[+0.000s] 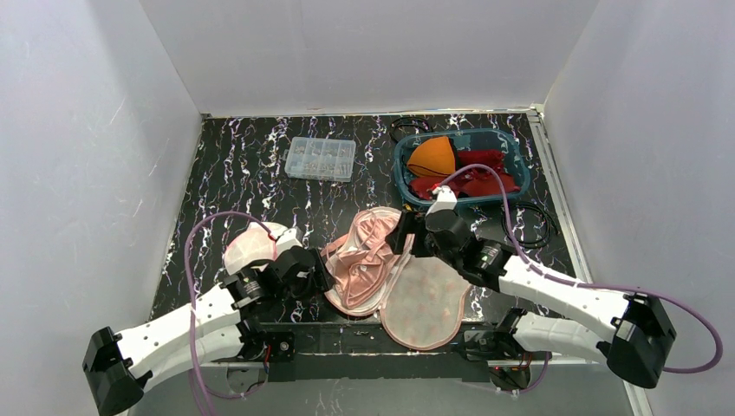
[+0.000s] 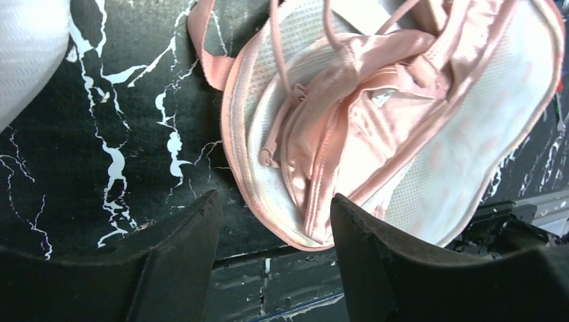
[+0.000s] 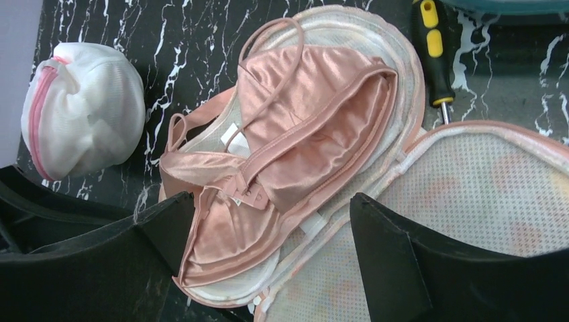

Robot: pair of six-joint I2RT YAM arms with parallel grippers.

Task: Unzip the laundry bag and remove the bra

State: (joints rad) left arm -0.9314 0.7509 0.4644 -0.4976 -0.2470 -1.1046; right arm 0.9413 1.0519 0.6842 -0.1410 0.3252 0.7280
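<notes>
Your right pincer hangs spread and empty; just beneath it the bra lies in the unzipped laundry bag. Your left pincer is spread too, the bag's rim just ahead. Pinch mesh along with satin and the bag may lift too.

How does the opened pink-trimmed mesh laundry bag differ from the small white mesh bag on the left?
The pink-trimmed mesh laundry bag lies unzipped and flat; the small white mesh bag is closed and rounded. The first shows a pink satin bra; the second hides its contents. Both are white mesh with pink trim.
</notes>
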